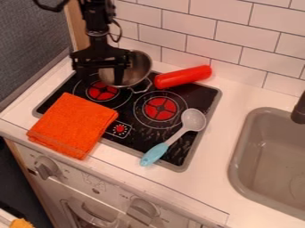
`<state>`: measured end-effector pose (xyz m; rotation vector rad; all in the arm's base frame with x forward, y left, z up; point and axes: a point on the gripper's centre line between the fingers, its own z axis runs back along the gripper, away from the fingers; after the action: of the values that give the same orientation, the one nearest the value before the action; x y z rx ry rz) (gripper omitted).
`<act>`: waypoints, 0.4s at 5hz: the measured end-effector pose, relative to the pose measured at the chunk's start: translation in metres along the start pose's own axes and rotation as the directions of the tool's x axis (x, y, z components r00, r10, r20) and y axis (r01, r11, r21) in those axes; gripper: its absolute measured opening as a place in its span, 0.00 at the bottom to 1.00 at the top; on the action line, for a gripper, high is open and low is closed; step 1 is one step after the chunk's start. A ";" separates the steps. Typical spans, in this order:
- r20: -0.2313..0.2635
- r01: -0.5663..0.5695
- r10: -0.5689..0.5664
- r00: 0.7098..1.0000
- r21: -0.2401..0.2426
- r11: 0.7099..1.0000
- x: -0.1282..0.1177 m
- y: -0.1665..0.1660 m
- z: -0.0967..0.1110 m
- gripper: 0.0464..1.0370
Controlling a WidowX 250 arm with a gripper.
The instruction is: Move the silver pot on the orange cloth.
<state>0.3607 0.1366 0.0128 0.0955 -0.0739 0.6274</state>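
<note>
1. A black robot arm [97, 20] hangs at the upper left of a toy stove [173, 95], its end effector [101, 79] spread wide and gripping nothing, at the left side of the silver pot [136, 67].
2. The silver pot sits at the back of the stove, near the tiled wall [187, 46]; the orange cloth [74, 124] lies at the front left, partly on the stovetop and partly on the bench [238, 100]. The move is already under way.
3. A grasp on the thin rim alone could let the silver pot swing or slip, its weight hanging to one side.
4. Should the end effector miss the rim, it would likely close on air or shove the silver pot across the smooth glass.
5. A push to the right could set the red cylinder [183, 77], just beside the silver pot, rolling.
6. At the orange cloth, too low an approach may ruffle the fabric; a release off-center could leave the silver pot leaning over an edge.
</note>
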 end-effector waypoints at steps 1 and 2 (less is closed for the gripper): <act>0.010 0.021 -0.021 1.000 -0.003 1.000 0.001 -0.003 0.000 0.62; 0.017 0.031 -0.031 0.999 -0.004 1.000 0.001 -0.003 0.002 0.37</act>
<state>0.3633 0.1352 0.0147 0.0979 -0.0901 0.5958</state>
